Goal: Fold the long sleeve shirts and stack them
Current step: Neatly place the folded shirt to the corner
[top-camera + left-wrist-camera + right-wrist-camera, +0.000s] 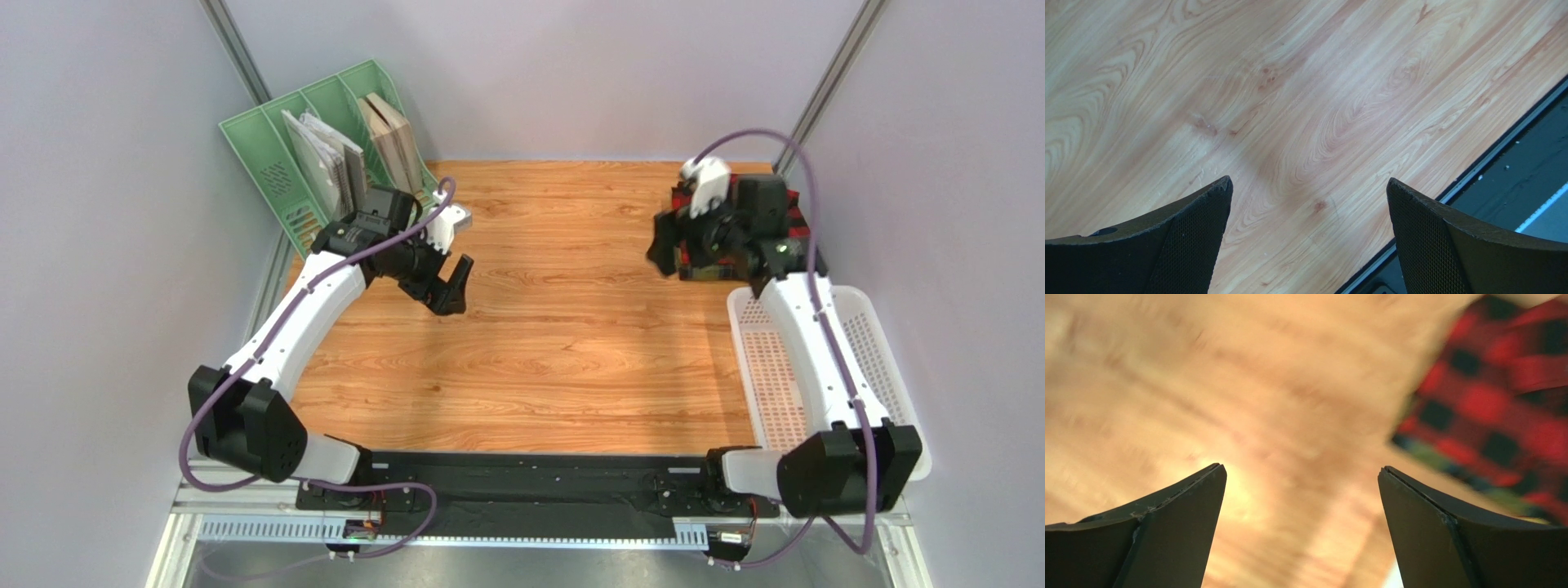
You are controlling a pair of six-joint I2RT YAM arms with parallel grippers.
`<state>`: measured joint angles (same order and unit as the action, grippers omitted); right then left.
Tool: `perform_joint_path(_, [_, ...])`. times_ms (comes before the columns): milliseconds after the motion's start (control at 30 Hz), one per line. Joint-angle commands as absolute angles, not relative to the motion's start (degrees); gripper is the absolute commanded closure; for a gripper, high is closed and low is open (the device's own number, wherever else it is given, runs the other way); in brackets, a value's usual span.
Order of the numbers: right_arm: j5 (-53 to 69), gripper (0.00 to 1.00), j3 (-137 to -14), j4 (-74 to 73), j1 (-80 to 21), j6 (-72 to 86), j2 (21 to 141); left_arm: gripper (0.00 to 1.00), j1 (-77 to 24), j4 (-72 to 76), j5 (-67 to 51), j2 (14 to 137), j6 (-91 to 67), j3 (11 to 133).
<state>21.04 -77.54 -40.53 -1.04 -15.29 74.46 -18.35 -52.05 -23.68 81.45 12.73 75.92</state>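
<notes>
Beneath red shirt [1488, 404], green shirt edge [1438, 458]

Top view gazes down from high behind; each wrist view peers close past its fingers [1168, 245] onto the table [564, 331], shared throughout.

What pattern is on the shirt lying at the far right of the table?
The shirt is a red-and-black check, clearest from the right wrist camera.

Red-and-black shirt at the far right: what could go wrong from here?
The right tool, open, hangs close to the red-and-black shirt; it could catch the edge and pull it askew. A yellow-green layer shows under it, so a pinch might take both. The white basket sits close; dragged cloth could snag.
</notes>
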Motion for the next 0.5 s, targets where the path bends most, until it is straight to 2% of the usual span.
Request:
perform_joint_path(0, [17.4,0.00,-62.8,-39.6,-10.7,-10.3,66.1,0.01,-18.7,-50.4,-19.5,74.6,12.2,69.8])
perform_joint_path(233, [14.3,0.00,-50.7,-37.1,-18.7,-6.5,59.0,0.01,-18.8,-47.9,-17.1,69.0,13.6,61.4])
perform_joint_path(467, [12.7,0.00,-49.0,-35.8,-21.6,-5.5,58.9,0.01,-18.7,-44.2,-14.9,66.9,13.1,56.3])
